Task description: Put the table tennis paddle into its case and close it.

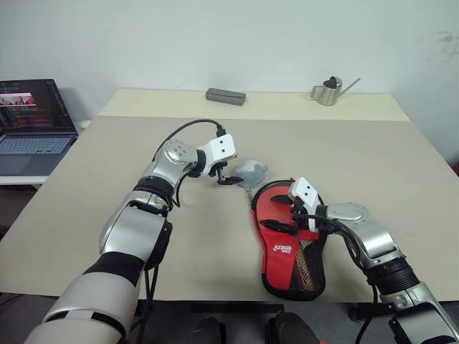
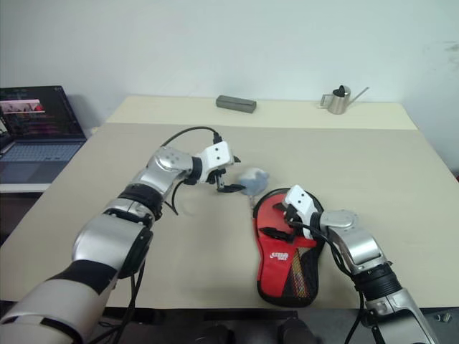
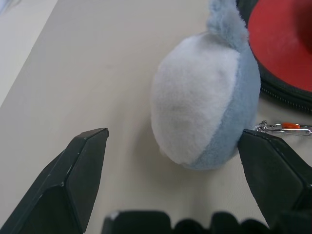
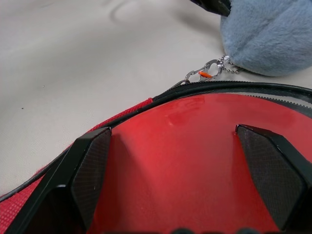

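- Paddle (image 4: 195,146) already sat inside the case (image 1: 290,251), red face showing through the open far end.
- Case lay flat on the counter (image 1: 215,251), near right of centre, handle end toward the near edge, mesh and lettering up.
- Zip not closed: rim around the round far end gaped, black zip teeth visible in the right wrist view.
- Zip pull appeared to be the small metal clip (image 4: 202,74) at the far left of the rim, chained to a grey-blue plush charm (image 3: 204,102) resting on the counter just beyond the case.
- Left end effector (image 1: 231,176) spread wide, empty, fingers straddling the plush charm without gripping it.
- Right end effector (image 1: 292,215) also wide open, holding nothing, hovering over the red face at the case's open end; contact with it could not be confirmed.
- Judged status: insertion done, closing step pending.
- Remaining, as judged: grip charm or clip with left, brace case with right, run zip round the rim.
- Laptop (image 1: 32,125), grey block (image 1: 226,95) and small metal watering can (image 1: 331,90) sat well apart, not involved.
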You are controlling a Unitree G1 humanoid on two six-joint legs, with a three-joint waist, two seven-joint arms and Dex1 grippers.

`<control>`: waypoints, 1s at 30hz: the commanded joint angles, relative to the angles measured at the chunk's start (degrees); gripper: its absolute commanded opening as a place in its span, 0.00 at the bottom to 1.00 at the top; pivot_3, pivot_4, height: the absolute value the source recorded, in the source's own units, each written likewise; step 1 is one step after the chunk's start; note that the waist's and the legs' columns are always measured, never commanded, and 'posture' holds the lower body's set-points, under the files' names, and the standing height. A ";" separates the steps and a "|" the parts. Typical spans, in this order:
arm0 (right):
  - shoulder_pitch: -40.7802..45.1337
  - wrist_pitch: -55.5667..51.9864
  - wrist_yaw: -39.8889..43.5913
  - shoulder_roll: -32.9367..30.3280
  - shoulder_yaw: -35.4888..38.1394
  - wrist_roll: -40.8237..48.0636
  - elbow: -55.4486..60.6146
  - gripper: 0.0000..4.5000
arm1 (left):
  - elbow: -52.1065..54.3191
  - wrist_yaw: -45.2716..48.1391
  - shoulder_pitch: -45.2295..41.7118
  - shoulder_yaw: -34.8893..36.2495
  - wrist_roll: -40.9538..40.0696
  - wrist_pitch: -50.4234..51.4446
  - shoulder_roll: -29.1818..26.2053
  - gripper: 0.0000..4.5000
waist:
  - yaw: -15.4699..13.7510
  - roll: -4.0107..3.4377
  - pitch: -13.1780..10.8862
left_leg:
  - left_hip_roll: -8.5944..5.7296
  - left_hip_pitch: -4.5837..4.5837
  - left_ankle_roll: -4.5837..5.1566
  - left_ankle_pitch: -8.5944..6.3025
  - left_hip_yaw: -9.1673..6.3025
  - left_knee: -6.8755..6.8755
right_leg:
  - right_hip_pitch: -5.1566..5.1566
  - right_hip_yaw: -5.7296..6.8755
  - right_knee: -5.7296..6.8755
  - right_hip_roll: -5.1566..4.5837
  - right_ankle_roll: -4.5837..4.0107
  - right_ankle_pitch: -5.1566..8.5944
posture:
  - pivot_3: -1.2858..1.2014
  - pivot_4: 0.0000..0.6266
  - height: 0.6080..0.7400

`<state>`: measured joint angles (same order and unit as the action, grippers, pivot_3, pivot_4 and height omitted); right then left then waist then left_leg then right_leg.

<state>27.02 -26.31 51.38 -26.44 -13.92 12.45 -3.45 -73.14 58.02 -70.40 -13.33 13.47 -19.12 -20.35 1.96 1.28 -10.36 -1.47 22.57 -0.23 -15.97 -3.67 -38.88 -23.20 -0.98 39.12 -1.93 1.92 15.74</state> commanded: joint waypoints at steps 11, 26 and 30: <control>-1.50 -3.02 -0.14 0.57 -0.92 -0.62 -0.71 1.00 | -1.77 -4.11 -2.65 0.11 2.77 4.53 4.54 0.91 | -0.01 0.00 0.00 | -0.01 0.01 0.00 0.00 0.00 0.00 | -0.01 0.00 0.00 0.01 0.01 0.00 | 0.52 0.24 1.00; -4.59 -4.93 -3.34 -2.83 0.01 -1.97 1.11 1.00 | -1.40 -2.25 -0.44 0.08 3.28 3.10 5.24 0.04 | -0.27 0.04 0.02 | -0.12 0.02 -0.01 0.01 -0.04 -0.03 | 0.03 0.01 0.00 -0.06 0.08 -0.05 | 0.52 0.24 1.00; -5.19 -5.88 -3.76 -2.92 -0.93 -2.38 1.26 1.00 | -1.15 -3.30 -0.25 -0.11 3.58 2.71 5.72 0.04 | -0.27 0.04 0.05 | -0.12 0.01 -0.01 0.01 -0.04 -0.03 | 0.03 0.00 0.00 -0.06 0.08 -0.05 | 0.52 0.24 1.00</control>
<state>24.12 -28.87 47.43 -28.49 -12.35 12.14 -0.01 -75.06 55.60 -70.42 -13.42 16.92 -15.62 -14.84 1.69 1.32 -10.32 -1.58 22.58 -0.24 -15.96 -3.71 -38.91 -23.16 -0.97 39.13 -1.98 2.00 15.69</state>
